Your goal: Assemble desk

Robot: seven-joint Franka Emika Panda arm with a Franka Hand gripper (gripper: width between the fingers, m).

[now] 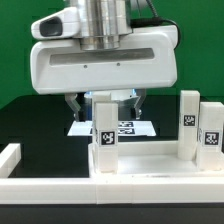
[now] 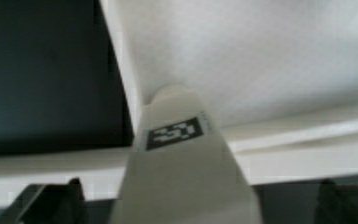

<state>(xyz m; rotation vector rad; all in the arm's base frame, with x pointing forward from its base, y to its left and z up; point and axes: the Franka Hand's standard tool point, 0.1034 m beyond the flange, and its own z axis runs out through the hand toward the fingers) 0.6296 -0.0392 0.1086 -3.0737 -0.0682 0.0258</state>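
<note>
A black table (image 1: 30, 120) sits before a green backdrop, with low white rails (image 1: 12, 157) along its near edge. The gripper (image 1: 105, 103) hangs over the middle, its dark fingers (image 1: 73, 104) spread wide and closed on nothing; a leg (image 1: 103, 133) stands upright between and just below them, long axis vertical, its tag facing the exterior camera. In the wrist view the same leg (image 2: 179, 160) rises between the two fingertips (image 2: 34, 200) with a clear gap on each side. Two more legs (image 1: 198, 128) stand upright at the exterior view's right, close together. The tabletop (image 1: 140, 180) lies flat in front, rims up, its long axis running across the view. The marker board (image 1: 135, 128) lies behind. Bare black table stays free at the exterior view's left.
</note>
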